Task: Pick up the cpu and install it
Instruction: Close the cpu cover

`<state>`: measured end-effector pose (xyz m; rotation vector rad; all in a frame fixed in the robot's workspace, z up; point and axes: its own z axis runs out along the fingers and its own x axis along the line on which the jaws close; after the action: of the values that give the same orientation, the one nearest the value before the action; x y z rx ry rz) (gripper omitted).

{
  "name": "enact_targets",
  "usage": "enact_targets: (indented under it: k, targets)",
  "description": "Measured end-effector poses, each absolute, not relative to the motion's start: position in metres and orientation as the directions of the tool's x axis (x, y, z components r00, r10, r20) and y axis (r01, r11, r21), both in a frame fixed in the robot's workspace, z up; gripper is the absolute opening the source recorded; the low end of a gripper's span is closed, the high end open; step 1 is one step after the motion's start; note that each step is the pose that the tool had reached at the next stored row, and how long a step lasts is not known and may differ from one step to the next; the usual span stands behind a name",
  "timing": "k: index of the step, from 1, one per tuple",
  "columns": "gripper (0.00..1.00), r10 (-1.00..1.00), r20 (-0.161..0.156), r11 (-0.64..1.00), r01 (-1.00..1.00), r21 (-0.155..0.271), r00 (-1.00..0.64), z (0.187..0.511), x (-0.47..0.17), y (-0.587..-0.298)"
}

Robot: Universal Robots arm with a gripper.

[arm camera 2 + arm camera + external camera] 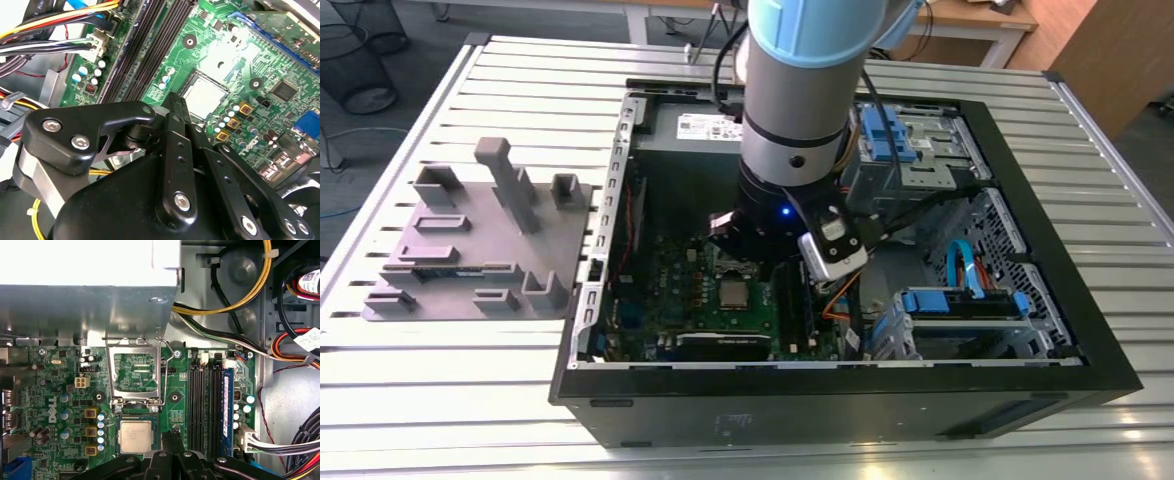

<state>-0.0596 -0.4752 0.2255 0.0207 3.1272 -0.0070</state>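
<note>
The cpu (pixel 135 436), a small square chip with a silver-grey top, lies flat in the motherboard socket in both wrist views (pixel 202 96) and shows in the exterior view (pixel 736 292). The socket's metal load frame (pixel 134 371) stands flipped open beside it. My gripper (pixel 172 432) hangs just above the board at the chip's edge, toward the memory slots. Its black fingers (pixel 175 112) are shut together with nothing between them. The arm (pixel 794 120) reaches straight down into the open computer case (pixel 854 400).
Memory slots (pixel 202 405) run alongside the socket. Bundled cables (pixel 280 355) lie beyond them. A metal housing (pixel 90 305) rises next to the open frame. Blue drive brackets (pixel 961 300) fill the case on the exterior view's right. A grey fixture plate (pixel 480 240) sits outside on the left.
</note>
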Motion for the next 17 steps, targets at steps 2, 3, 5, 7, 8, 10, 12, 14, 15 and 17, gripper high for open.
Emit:
enact_targets:
  k: [2,3,5,7,8,10,12,14,15,17]
  targets:
    - [0.11,0.013,-0.014,1.000,0.013,-0.004,-1.000,0.2252,-0.0577,-0.4747]
    - [0.11,0.013,-0.014,1.000,0.013,-0.005,-1.000,0.2251,-0.0566,-0.4744]
    - [0.11,0.012,-0.014,1.000,0.013,-0.004,-1.000,0.2246,-0.0550,-0.4733]
    - [0.11,0.010,-0.014,1.000,0.010,-0.004,-1.000,0.2243,-0.0546,-0.4716]
    - [0.11,0.008,-0.015,1.000,0.008,-0.004,-1.000,0.2241,-0.0544,-0.4704]
    - [0.11,0.002,-0.015,1.000,0.002,-0.004,-1.000,0.2235,-0.0542,-0.4685]
    - [0.11,-0.007,-0.016,1.000,-0.006,-0.004,-1.000,0.2230,-0.0540,-0.4677]
    - [0.11,-0.018,-0.016,1.000,-0.018,-0.004,-1.000,0.2227,-0.0537,-0.4675]
    - [0.11,-0.024,-0.016,1.000,-0.024,-0.004,-1.000,0.2226,-0.0535,-0.4675]
    - [0.11,-0.039,-0.016,0.999,-0.039,-0.005,-0.999,0.2225,-0.0527,-0.4674]
